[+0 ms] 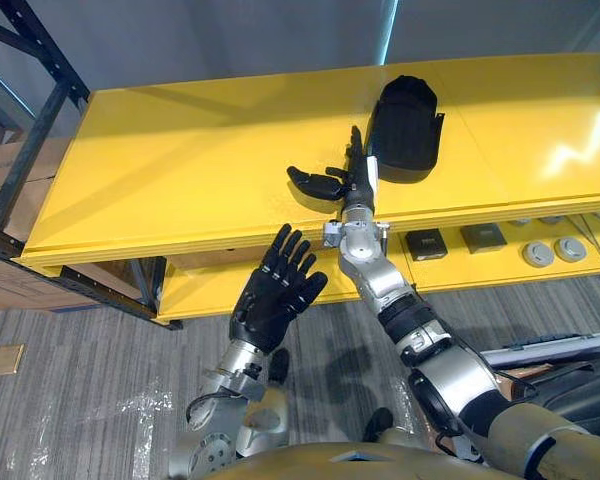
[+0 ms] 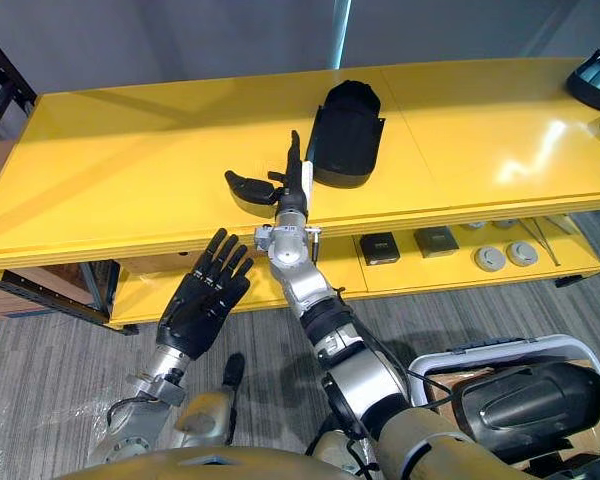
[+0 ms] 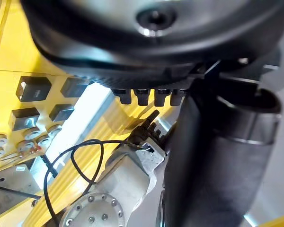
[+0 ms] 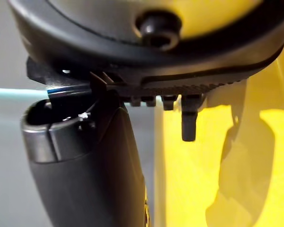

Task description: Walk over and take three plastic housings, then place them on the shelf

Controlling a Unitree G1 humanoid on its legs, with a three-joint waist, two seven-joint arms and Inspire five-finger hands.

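— Where is the black plastic housing?
— It lies flat and free on the top board of the yellow metal shelf, right of centre.
— And the right hand?
— It is over the shelf's near edge, just left of the housing, with fingers straight and released and the thumb spread leftward.
— The left hand?
— It is raised before the shelf's front edge, nearer and further left, with fingers splayed and released.

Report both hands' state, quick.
Left hand: open, fingers spread, holding nothing.
Right hand: open, fingers straight over the yellow shelf beside the black housing, holding nothing.
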